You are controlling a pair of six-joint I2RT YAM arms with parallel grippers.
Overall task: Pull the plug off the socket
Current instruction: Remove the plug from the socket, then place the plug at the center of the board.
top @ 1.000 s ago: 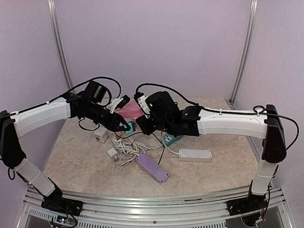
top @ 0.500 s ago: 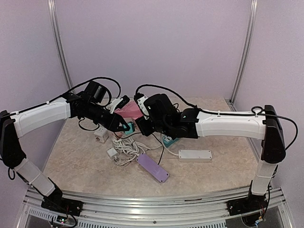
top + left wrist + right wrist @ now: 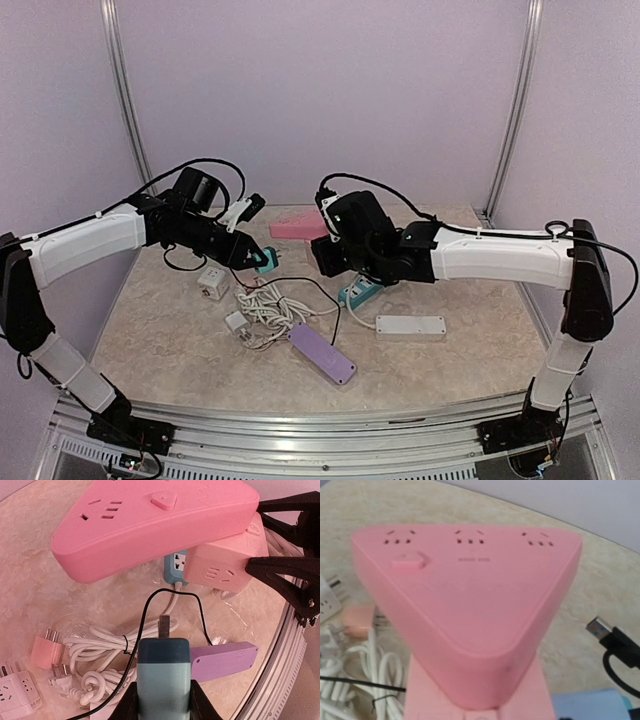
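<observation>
My two arms have drawn apart since a second ago. They met over the middle of the table then, and now the left gripper has barely moved while the right gripper has pulled off to the right and lifted.

My left fingers are clamped tight on the teal plug, one on each side of its body. Its bare metal tip points away from me, out in the open air, and a thin black cord passes below it. The plug is clear of the pink socket, and from above it hangs left of the socket with a gap between them.

My right fingers are closed on the squarish pink block at the socket's right end, one above and one below. They hold the triangular body off the table, toward the far side. In the right wrist view its face with three sets of holes and a raised button tilts up at me.

On the table below lie a tangle of white cable, a purple power strip near the front, and a white power strip to its right. A blue-green strip sits under my right arm, and a white cube adapter is on the left.
</observation>
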